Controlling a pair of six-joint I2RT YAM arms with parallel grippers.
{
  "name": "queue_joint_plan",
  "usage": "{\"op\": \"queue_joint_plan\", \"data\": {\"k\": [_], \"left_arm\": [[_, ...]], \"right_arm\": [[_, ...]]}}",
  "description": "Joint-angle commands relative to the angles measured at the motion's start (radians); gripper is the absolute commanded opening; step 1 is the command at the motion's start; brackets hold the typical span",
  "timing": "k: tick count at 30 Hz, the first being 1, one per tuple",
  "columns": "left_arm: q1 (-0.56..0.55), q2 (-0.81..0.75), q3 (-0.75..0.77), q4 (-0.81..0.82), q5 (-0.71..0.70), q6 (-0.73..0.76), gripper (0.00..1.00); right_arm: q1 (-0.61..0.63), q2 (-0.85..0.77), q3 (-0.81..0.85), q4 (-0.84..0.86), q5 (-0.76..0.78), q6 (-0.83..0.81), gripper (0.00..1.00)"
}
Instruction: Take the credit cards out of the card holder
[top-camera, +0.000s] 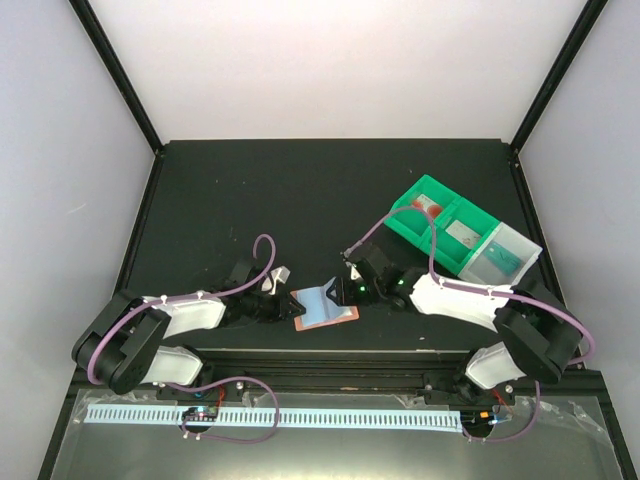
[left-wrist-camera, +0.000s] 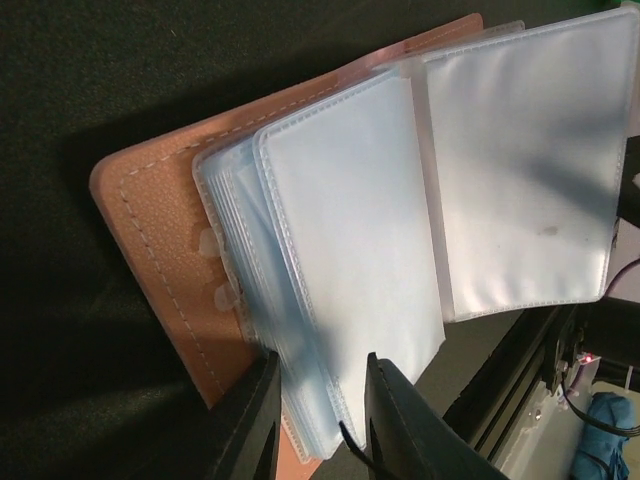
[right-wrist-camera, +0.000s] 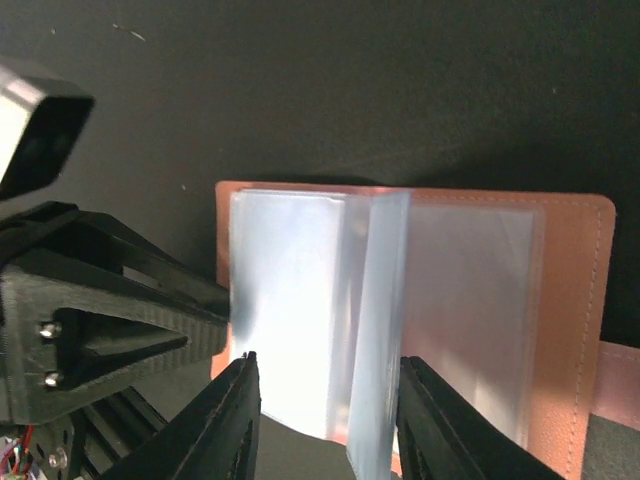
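The salmon-pink card holder lies open near the table's front edge, its clear bluish sleeves fanned out. My left gripper comes in from the left, and its jaws are closed on the stack of sleeves at the holder's left side. My right gripper is open at the holder's right side. Its fingers straddle one sleeve that stands on edge, and it rests against the right-hand finger. I cannot tell any credit cards apart inside the sleeves. The holder's cover shows in both wrist views.
A green compartment bin with a clear end section stands at the back right; flat card-like pieces lie in its compartments. The table's front rail runs just below the holder. The left gripper's black body fills the right wrist view's left side.
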Motion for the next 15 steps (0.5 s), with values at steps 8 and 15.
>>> {"op": "queue_joint_plan", "data": {"k": [8,15], "left_arm": [[-0.007,-0.014,0.038,-0.038,0.01,0.025,0.23],[-0.008,-0.05,0.045,-0.071,-0.005,0.019,0.23]], "right_arm": [[0.016,0.0,0.028,0.031,-0.06,-0.018,0.38],[0.035,0.02,0.022,0.084,-0.115,-0.009,0.34]]}}
